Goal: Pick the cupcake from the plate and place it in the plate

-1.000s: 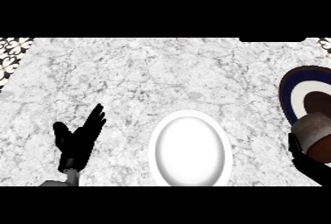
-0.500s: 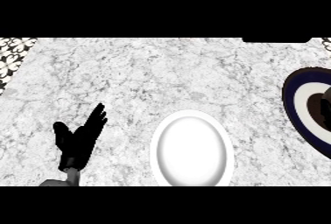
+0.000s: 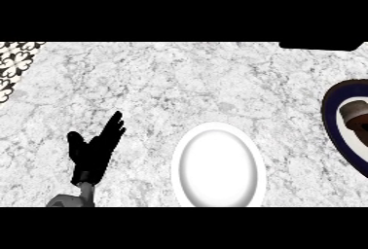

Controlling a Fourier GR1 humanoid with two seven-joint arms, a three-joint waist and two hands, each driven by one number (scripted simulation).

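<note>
I look steeply down on a white and grey marbled tabletop [image 3: 187, 87]. At about six o'clock, near the lower edge, lies a plain white plate [image 3: 218, 168] with nothing in it; its bottom rim is cut off by the view's edge. At three o'clock, partly cut off by the right edge, lies a second plate [image 3: 335, 126] with a dark blue rim and a white ring around a dark brown centre. The cupcake [image 3: 355, 115] sits on this blue-rimmed plate, well apart from the white one. It has a light grey-brown top and a dark brown lower part; the edge of the view hides some of it. My left hand [image 3: 93, 151] shows at eight o'clock, black, wide open with fingers straight and pointing up, resting and holding nothing, on a grey forearm. My right hand does not show. A black-and-white patterned patch [image 3: 14, 61] fills the ten o'clock corner.
</note>
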